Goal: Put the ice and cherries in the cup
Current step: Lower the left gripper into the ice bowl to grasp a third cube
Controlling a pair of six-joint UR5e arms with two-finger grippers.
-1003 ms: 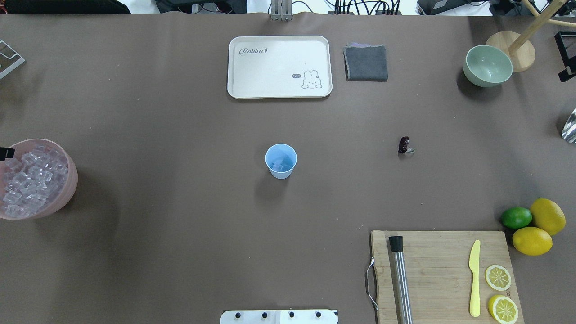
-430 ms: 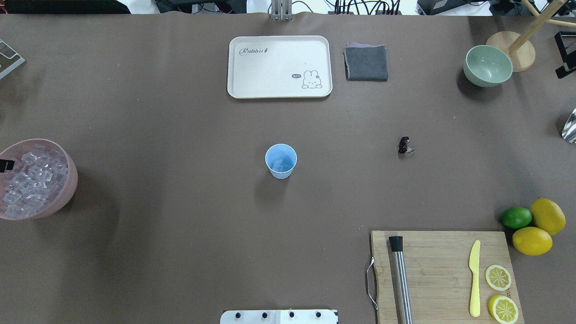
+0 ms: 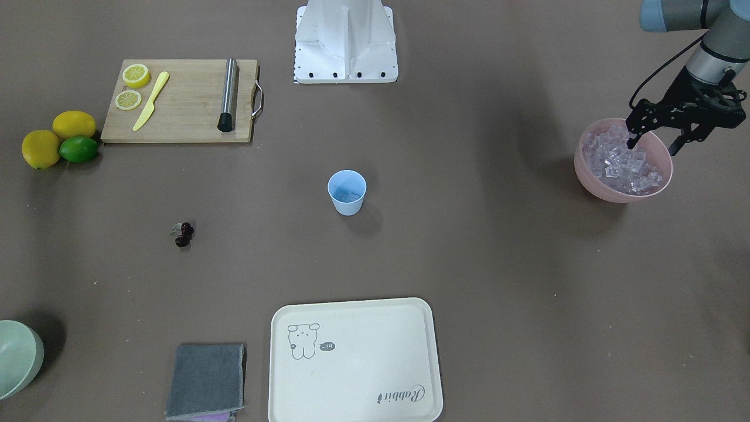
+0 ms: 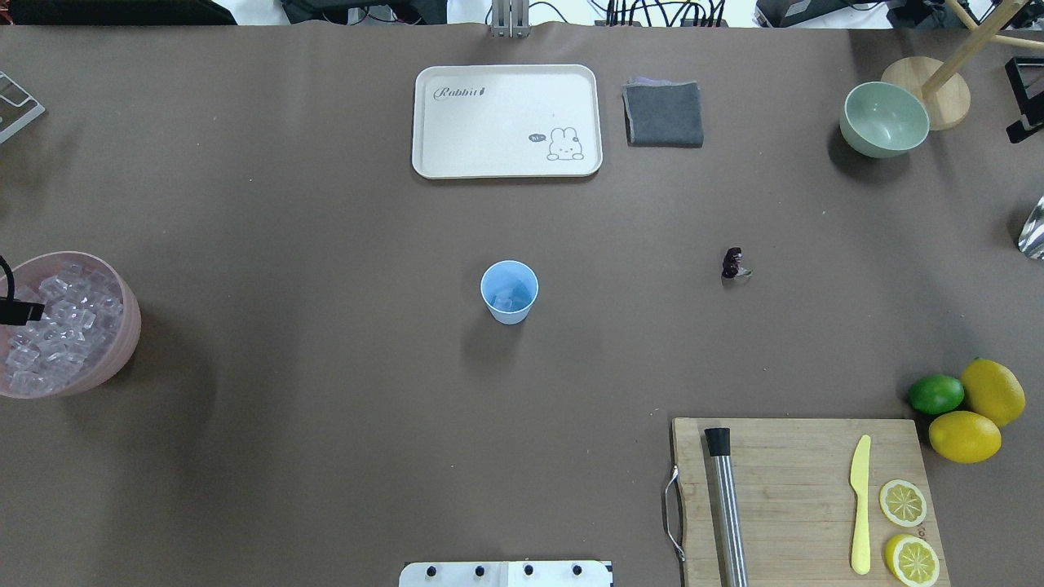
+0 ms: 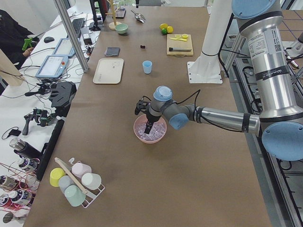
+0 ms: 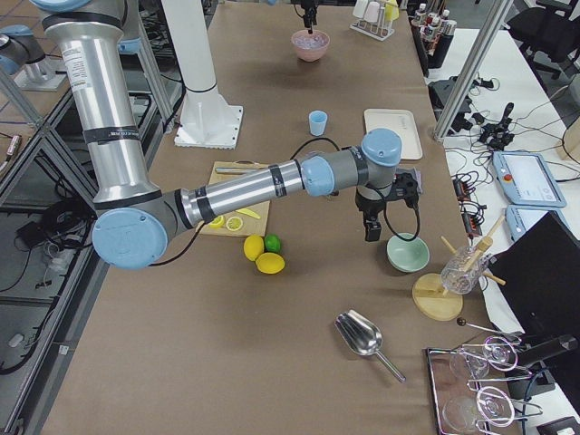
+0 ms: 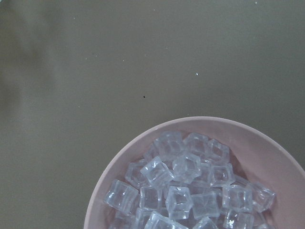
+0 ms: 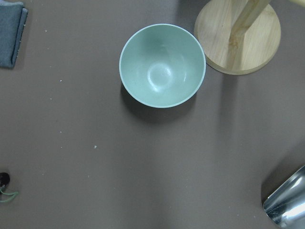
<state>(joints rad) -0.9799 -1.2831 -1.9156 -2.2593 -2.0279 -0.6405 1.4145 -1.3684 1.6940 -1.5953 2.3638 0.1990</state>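
Note:
The light blue cup stands mid-table with a clear cube or two inside; it also shows in the front view. The ice fills the pink bowl at the table's left end. My left gripper hangs open and empty just over that ice; only one fingertip shows in the overhead view. The cherries lie alone on the table right of the cup. My right gripper hovers at the far right near the pale green bowl, its two black fingers apart and empty.
A cream tray and grey cloth lie at the far side. The pale green bowl stands beside a wooden stand. A cutting board with knife, muddler and lemon slices lies near right, beside lemons and a lime.
The left gripper's fingertip has slid toward the robot's side over the ice bowl. The right gripper's black parts at the right edge shifted slightly. Cup and cherries have not moved.

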